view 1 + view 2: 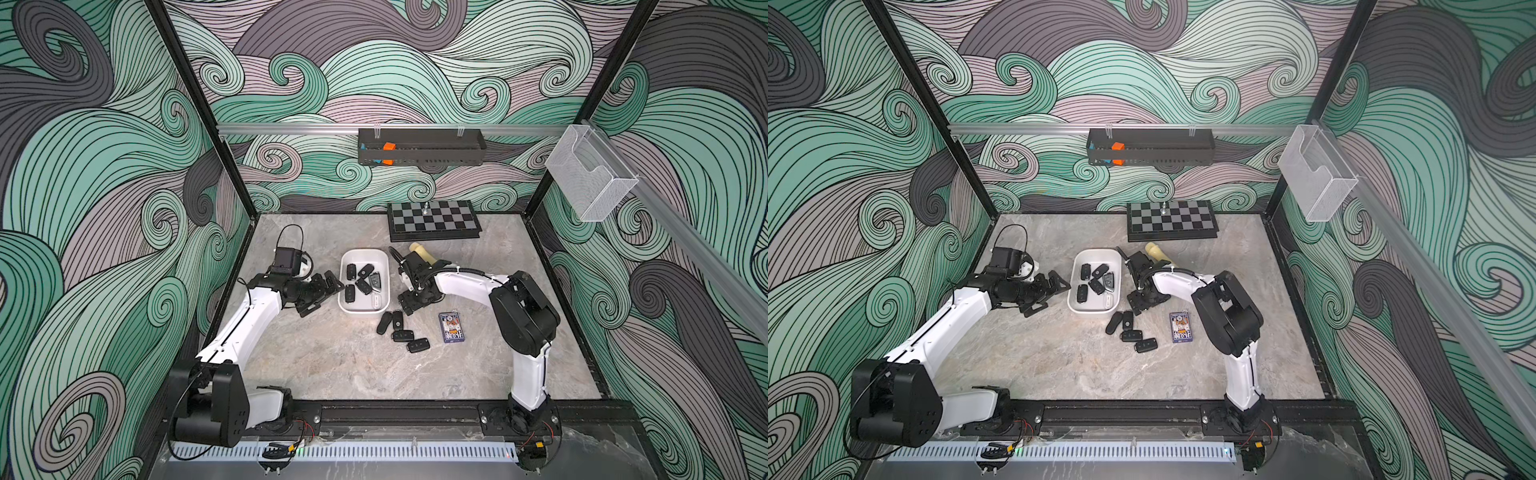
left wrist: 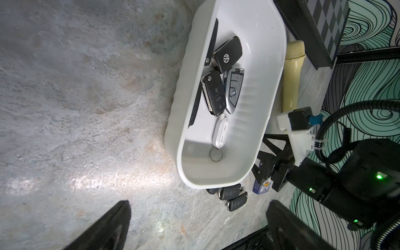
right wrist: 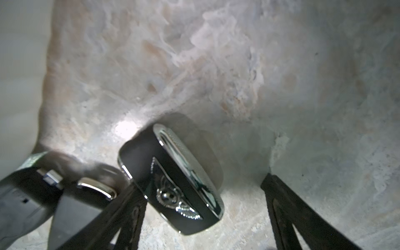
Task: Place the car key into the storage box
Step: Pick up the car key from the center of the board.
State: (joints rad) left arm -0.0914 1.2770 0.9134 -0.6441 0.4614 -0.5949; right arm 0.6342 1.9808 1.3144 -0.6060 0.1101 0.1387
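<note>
Where the right tool [image 3: 198, 181] reaches down to the table [image 3: 216, 65], we find its jaws standing wide with the car key [image 3: 173, 179] between them. It is a black key with chrome trim and a winged emblem, tilted so that we see both its emblem face and one chrome side. We see it hard by one finger [image 3: 121, 216], seemingly touching it, while a stretch of bare table parts it from the opposite finger [image 3: 292, 212]; nothing is gripped. In both top views we place the car key [image 1: 397, 320] on the table just outside the storage box [image 1: 1094, 253], off the box corner that faces the front and right edges, with the right tool directly over it. Three other keys [image 1: 403, 335] lie close beside it, spreading toward the front edge. Inside the box we count several stored keys [image 2: 214, 93] and a white tag [image 2: 220, 132]. On the box's far side, toward the left edge, the left tool [image 2: 199, 202] is just beside the box wall with its jaws spread wide and only bare table between them. The whole box lies between it and the car key.
</note>
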